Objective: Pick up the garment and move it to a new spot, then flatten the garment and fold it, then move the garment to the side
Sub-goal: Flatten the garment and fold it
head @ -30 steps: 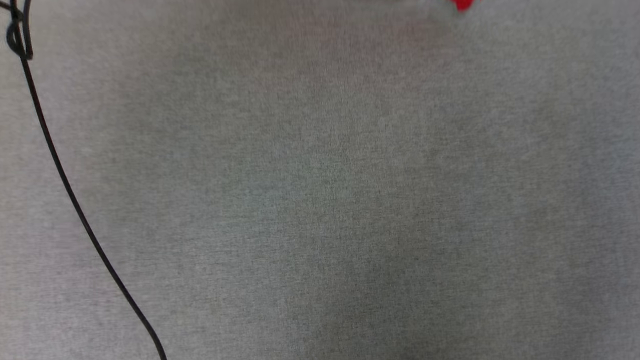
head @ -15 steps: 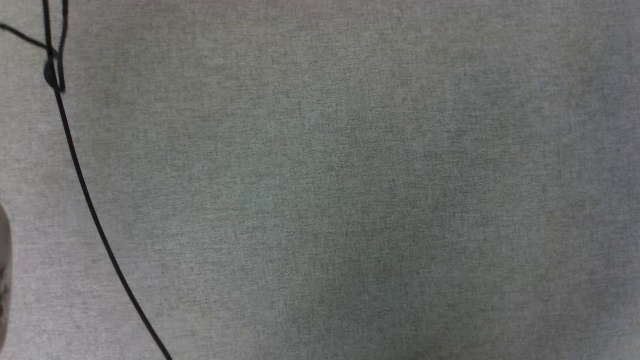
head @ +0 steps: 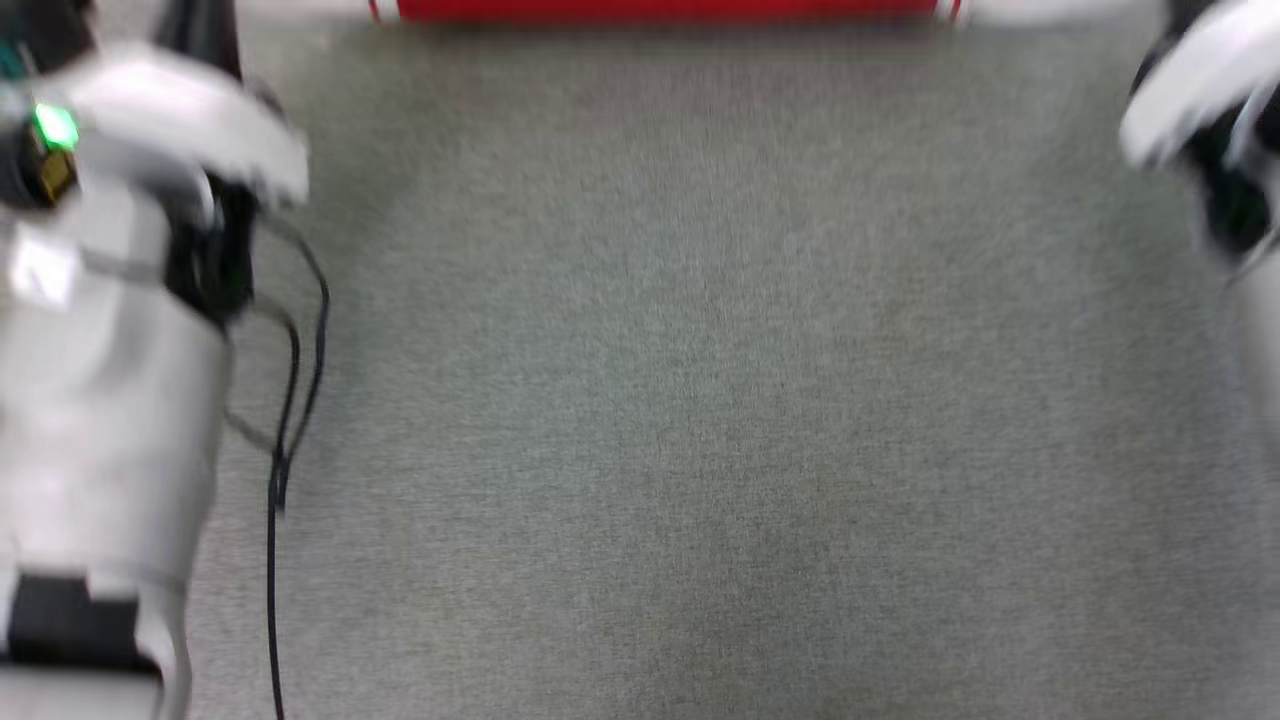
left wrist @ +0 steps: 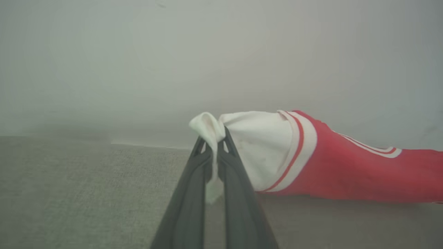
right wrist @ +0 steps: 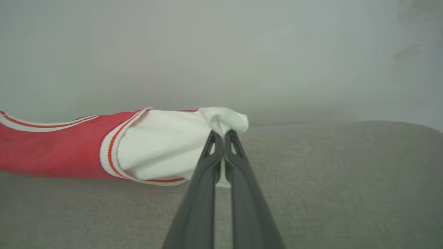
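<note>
Head view, blurred: the left arm (head: 110, 400) stands at the left edge, with a black cable (head: 290, 400) beside it on the grey surface (head: 700, 400). The garment (head: 660, 10) spans the top edge as a red strip. The right arm (head: 1200, 90) is at the right edge.

The left gripper (left wrist: 214, 147) is pressed together, pinching a white sleeve (left wrist: 263, 145). The right gripper (right wrist: 223, 138) pinches the other sleeve (right wrist: 159, 145) likewise. The red body stretches low along the surface.

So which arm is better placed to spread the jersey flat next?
Neither has the edge, I'd say. The left gripper is shut on one white sleeve, the right gripper on the other, with the jersey stretched between them. Both should likely lower it together.
</note>
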You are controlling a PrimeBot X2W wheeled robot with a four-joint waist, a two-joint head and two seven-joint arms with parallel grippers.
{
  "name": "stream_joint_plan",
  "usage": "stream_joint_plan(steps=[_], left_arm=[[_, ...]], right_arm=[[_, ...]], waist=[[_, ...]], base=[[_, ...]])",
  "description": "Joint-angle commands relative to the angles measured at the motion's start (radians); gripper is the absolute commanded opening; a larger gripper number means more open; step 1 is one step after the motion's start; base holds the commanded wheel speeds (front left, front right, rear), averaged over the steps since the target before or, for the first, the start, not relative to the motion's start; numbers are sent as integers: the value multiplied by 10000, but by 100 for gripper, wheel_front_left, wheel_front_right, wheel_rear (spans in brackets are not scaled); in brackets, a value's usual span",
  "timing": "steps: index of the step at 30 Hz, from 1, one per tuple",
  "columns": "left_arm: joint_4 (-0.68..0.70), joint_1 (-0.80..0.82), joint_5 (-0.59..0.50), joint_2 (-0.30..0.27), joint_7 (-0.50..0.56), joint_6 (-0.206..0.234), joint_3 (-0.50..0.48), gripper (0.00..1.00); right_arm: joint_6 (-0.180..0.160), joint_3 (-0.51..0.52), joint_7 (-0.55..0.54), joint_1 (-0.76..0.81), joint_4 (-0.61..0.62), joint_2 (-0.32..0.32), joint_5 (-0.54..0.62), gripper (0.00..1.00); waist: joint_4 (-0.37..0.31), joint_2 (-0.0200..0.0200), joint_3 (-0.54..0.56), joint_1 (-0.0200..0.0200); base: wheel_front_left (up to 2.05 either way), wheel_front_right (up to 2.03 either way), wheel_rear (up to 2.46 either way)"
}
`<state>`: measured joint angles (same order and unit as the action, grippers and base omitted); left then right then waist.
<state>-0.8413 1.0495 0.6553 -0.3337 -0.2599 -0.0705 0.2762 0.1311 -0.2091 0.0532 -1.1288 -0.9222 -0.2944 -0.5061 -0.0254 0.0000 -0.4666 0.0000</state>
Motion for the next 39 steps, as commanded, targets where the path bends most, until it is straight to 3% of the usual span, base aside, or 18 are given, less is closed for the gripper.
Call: stream_joint_plan(steps=[1,12,22,31,39], left_arm=[[232,-356,-33,-35,-67,-6,-151,0],[2354,-5310,-635,85,-66,197,-889,0],[4021,-8987,-360,2,45,813,-1234,0],[5611,-11578,-22,47,563,1399,-1290,0],[6953,-12566,-203,26,1056,1865,-980,0]], right_arm=[[-7,-81,86,393,105,-24,-113,0],[-8,-716,152,4457,840,-177,-1323,0],[-8,-561,205,7592,1977,-103,-1710,0],[-8,407,-50,10347,3749,284,-1482,0],[-7,1741,-676,12465,5452,1006,-653,0]], waist=[[86,0,626,0],[39,0,2851,0],[12,0,4433,0],[132,0,4992,0],[415,0,4996,0]], base=[[0,0,0],[0,0,0],[0,0,0],[0,0,0],[0,0,0]])
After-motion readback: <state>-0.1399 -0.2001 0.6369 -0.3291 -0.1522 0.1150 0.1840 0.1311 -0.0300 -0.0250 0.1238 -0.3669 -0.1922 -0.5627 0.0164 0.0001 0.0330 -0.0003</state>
